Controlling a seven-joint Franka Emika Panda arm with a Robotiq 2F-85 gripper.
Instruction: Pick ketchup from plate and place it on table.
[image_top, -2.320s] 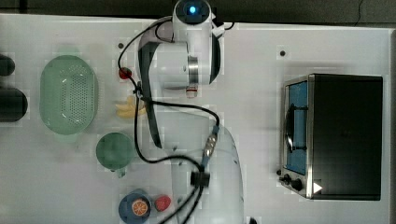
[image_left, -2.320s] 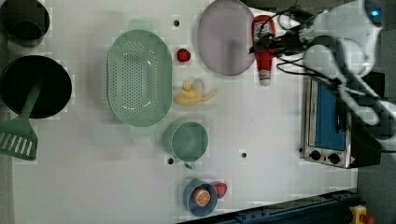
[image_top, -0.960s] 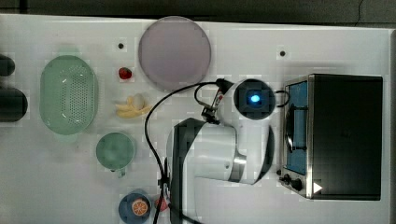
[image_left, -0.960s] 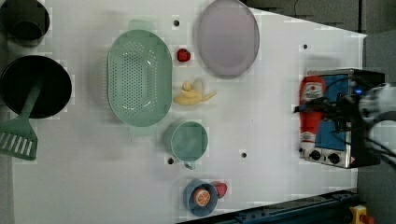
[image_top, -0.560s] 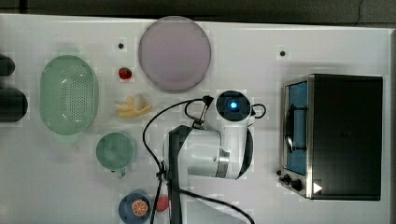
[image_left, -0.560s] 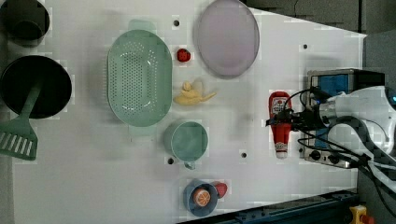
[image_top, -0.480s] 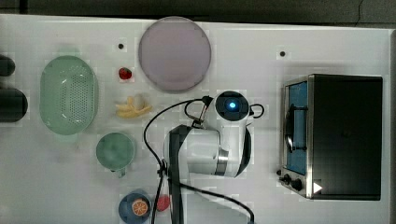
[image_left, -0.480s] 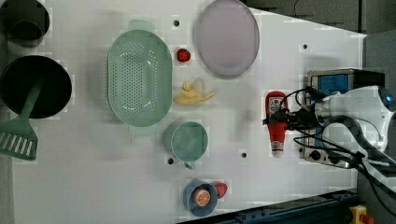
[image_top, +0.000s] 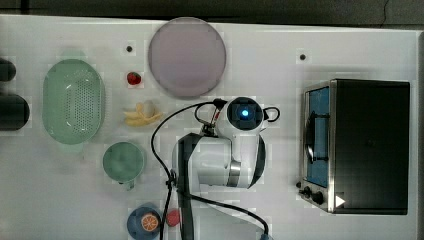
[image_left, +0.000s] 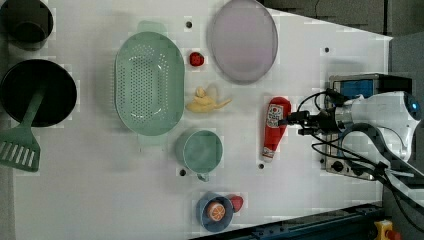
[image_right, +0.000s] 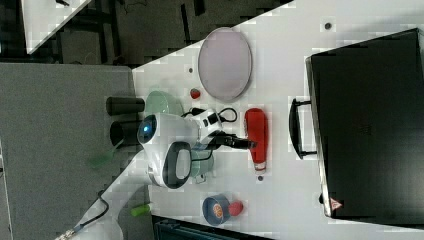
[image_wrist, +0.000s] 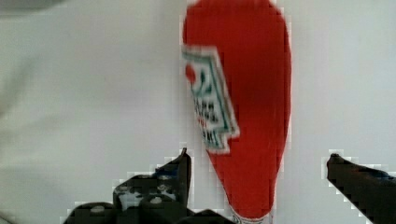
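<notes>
The ketchup (image_left: 275, 129) lies flat on the table (image_left: 100, 200), right of center in the left view, well apart from the empty plate (image_left: 243, 40) at the upper middle, with its cap end pointing toward the lower edge of the frame. The gripper (image_wrist: 257, 177) is spread wide: in the wrist view its two dark fingers (image_wrist: 173, 177) stand on either side of the bottle's narrow neck with white table showing between each finger and the red plastic, so nothing is pinched. In the right view the bottle sits just past the fingertips, at mid-frame. It looks like a light, hollow squeeze bottle, smooth and probably a little slippery, likely to give under pressure and to roll on its rounded side. The tapered neck or the waist just above it seems the best place to take hold.
</notes>
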